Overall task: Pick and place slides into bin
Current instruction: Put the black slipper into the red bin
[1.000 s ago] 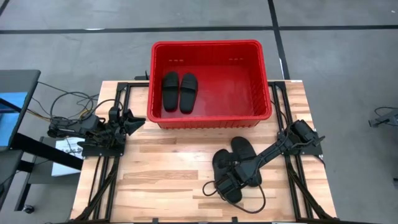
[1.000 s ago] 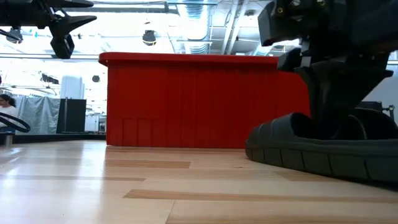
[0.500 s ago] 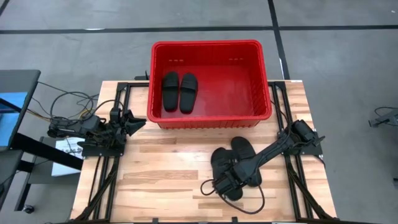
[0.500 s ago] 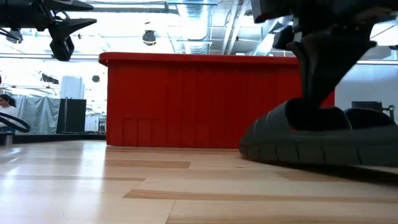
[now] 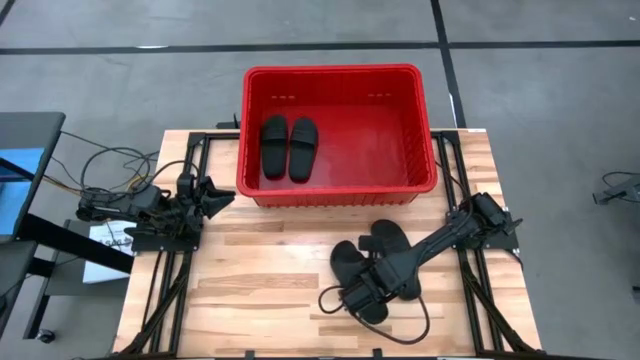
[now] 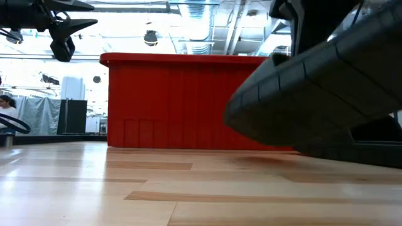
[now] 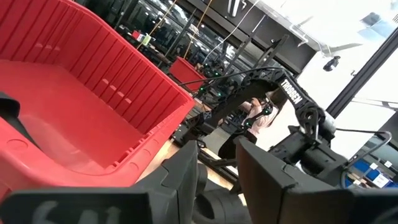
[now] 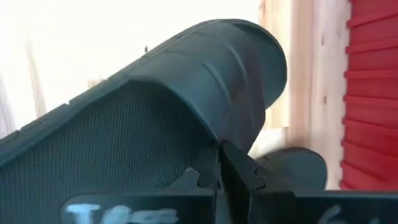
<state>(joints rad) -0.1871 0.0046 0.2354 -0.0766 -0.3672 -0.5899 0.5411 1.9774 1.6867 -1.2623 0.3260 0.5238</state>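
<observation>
Low view: slide [image 6: 314, 94] (tilted) between right jaws.

The wooden table [image 5: 270, 275] holds the red bin [image 5: 338, 190] at the top middle and one black slide [image 5: 392, 243] at the lower right.

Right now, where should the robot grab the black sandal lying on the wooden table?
Probably one long side edge of the matte black slip-on sandal, pinched from straight above: it lies flat on the wooden table, long and narrow. The right gripper is busy holding the other sandal.
</observation>
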